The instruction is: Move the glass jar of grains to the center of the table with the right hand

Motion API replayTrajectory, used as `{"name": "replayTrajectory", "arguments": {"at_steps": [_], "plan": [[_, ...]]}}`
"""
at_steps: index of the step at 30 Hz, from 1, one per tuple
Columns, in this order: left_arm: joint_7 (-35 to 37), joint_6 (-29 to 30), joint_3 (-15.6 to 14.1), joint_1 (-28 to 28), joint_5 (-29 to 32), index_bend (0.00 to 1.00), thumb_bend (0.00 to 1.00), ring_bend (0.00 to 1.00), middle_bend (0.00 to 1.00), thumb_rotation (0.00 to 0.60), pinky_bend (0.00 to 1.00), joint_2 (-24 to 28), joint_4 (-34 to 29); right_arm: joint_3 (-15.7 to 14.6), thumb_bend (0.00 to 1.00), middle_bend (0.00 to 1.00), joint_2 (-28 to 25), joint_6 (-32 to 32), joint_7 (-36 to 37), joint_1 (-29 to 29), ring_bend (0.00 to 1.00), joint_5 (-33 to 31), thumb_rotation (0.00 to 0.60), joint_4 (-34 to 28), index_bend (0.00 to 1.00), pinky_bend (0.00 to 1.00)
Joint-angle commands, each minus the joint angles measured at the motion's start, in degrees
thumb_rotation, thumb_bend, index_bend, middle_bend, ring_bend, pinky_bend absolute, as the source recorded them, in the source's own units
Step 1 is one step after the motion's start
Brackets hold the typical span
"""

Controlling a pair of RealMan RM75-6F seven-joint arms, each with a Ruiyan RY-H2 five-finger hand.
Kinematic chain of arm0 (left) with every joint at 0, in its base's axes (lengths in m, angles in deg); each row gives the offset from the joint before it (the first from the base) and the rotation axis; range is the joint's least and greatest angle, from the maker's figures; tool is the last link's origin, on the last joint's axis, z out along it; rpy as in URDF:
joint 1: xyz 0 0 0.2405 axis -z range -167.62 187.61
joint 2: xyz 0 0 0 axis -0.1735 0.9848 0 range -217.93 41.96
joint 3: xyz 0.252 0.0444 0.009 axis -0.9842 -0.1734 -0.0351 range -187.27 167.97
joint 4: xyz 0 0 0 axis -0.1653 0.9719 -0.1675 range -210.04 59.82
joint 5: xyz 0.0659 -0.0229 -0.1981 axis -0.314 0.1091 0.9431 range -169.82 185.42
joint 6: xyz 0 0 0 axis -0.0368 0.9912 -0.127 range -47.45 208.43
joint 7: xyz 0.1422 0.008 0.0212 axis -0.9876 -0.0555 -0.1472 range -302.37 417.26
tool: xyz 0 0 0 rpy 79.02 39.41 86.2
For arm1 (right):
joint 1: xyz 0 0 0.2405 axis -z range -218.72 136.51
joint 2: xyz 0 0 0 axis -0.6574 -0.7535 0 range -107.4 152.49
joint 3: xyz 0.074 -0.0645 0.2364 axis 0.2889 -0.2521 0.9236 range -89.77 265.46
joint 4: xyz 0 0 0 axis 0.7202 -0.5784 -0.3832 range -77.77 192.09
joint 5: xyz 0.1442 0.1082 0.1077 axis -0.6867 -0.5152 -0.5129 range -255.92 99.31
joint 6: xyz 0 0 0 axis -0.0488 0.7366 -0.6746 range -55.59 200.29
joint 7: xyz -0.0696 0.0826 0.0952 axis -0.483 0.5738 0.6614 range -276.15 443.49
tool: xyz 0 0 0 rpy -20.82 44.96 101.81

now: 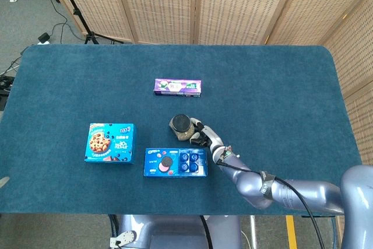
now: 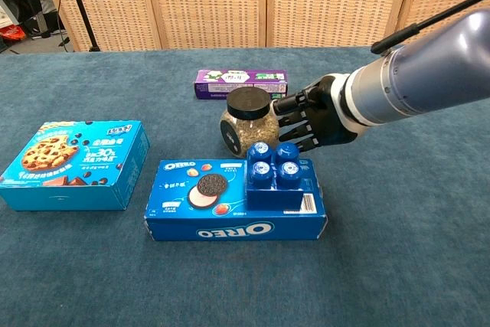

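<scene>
The glass jar of grains (image 2: 248, 122) is seen near the middle of the frame, upright on the table (image 2: 398, 212) — just behind the Oreo box (image 2: 235, 208) and in front of the purple box (image 2: 240, 83). It is held from its right side by the right robot hand (image 2: 310, 119), fingers (image 2: 292, 122) laid against the glass.

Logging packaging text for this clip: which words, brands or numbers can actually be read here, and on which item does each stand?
"OREO": on the front face and top of the blue Oreo box.
"30": on top of the cookie box; its other print is too small to read.
Purple box: print too blurred to read.
Glass jar: black label, print too small to read.
</scene>
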Motion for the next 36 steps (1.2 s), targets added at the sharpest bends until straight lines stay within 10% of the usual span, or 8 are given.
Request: {"name": "replayTrajectory", "arguments": {"at_steps": [1, 25, 32, 34, 36], "plan": [[-0.2, 0.14, -0.07, -0.01, -0.28, 0.0, 0.0, 0.0, 0.0, 0.6, 0.0, -0.04, 0.02, 0.59, 1.0, 0.01, 1.13, -0.44, -0.9, -0.59, 0.0, -0.91, 0.6, 0.72, 0.0, 0.18], [-1.67, 0.23, -0.18, 0.0, -0.44, 0.0, 0.0, 0.0, 0.0, 0.6, 0.0, -0.4, -0.41, 3.6, 1.0, 0.0, -3.85, -2.37, -5.99, 3.43, 0.0, -1.15, 0.6, -2.01, 0.0, 0.18], [-1.61, 1.31, -0.27, -0.49, -0.95, 0.0, 0.0, 0.0, 0.0, 0.6, 0.0, -0.51, -0.46, 3.71, 1.0, 0.0, -13.21, -6.76, -6.66, 12.09, 0.0, 14.46, 0.6, -8.77, 0.0, 0.18], [-1.72, 1.61, -0.34, -0.59, -1.23, 0.0, 0.0, 0.0, 0.0, 0.6, 0.0, -0.55, -0.47, 3.66, 0.85, 0.0, -15.11, -7.7, -6.45, 15.02, 0.0, 21.04, 0.6, -10.14, 0.0, 0.18], [-1.95, 2.02, -0.43, -0.74, -1.61, 0.0, 0.0, 0.0, 0.0, 0.6, 0.0, -0.62, -0.51, 2.75, 0.47, 0.0, -17.46, -9.37, -6.82, 18.87, 0.0, 30.67, 0.6, -11.2, 0.0, 0.18]]}}
